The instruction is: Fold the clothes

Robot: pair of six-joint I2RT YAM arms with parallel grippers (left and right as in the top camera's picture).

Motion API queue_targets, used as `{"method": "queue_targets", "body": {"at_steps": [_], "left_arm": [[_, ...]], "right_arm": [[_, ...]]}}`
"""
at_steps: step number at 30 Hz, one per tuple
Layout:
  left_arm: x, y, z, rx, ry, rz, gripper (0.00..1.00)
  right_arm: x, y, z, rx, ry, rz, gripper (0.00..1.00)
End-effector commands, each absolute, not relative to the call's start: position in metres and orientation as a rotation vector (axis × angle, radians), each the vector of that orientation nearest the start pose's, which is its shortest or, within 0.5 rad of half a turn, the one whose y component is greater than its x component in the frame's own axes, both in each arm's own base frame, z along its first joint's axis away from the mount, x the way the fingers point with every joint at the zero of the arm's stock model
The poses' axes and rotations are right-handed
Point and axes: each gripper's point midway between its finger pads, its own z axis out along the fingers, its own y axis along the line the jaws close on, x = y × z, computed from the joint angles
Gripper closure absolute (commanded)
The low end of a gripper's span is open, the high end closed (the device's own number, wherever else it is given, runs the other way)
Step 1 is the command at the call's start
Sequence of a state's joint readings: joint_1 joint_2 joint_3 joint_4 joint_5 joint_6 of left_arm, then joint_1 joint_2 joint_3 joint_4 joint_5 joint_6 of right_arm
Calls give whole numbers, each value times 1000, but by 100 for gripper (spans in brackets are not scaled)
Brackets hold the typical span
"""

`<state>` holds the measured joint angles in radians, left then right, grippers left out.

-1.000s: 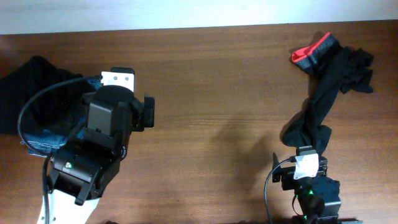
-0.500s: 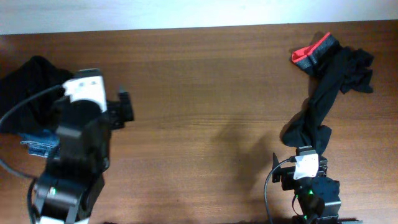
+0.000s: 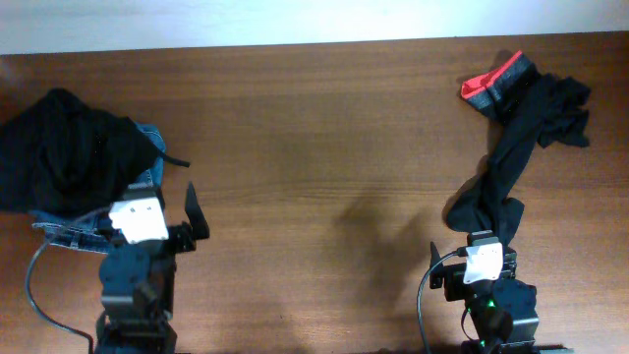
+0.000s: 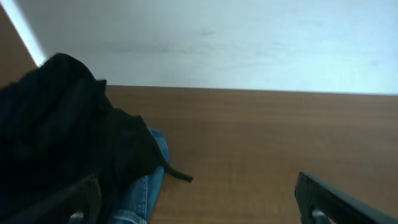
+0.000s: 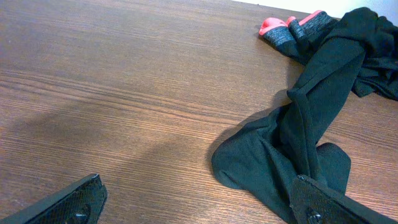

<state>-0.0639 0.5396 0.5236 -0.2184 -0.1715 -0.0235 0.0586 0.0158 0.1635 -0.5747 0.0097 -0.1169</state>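
so: judged step = left gripper drawing back. no garment looks spread or folded yet. left gripper (image 4: 194,186) jaws wide apart, holding nothing. right gripper (image 5: 196,186) likewise wide apart, nothing between them.

left side: black garment (image 3: 69,147) heaped at the far left of the table (image 3: 324,128), lying over the blue jeans (image 4: 146,186). a cord end (image 4: 177,175) trails out to the right. in the left wrist view the heap sits ahead of the jaws and off to the left, mostly outside the gap. only the cord end and a denim edge lie ahead of the opening.

right side: long black garment (image 5: 298,124) runs near to far, with the red-edged piece (image 5: 289,28) at its far end. its rounded near end lies just ahead of the jaws, toward the right-hand finger. touching or not: cannot tell.

next move, as i judge it: lower one gripper onto a fabric edge, close, and drag the piece to mid-table for spreading. cloth is limp, so pinch one layer only.
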Motion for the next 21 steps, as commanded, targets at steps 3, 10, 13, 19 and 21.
{"method": "queue_targets", "body": {"at_steps": [3, 10, 13, 19, 21], "left_arm": [[264, 8, 224, -21, 1792, 100, 1], [250, 9, 205, -26, 1739, 97, 1], [245, 9, 199, -28, 1714, 95, 1], [240, 10, 186, -31, 1682, 92, 1], [239, 10, 180, -31, 1679, 91, 1]], "right_arm": [[213, 10, 113, -168, 1979, -54, 1], [213, 10, 113, -168, 1979, -54, 1], [213, 10, 113, -169, 1979, -54, 1], [213, 10, 113, -169, 1979, -54, 1], [213, 10, 113, -169, 1979, -54, 1]]}}
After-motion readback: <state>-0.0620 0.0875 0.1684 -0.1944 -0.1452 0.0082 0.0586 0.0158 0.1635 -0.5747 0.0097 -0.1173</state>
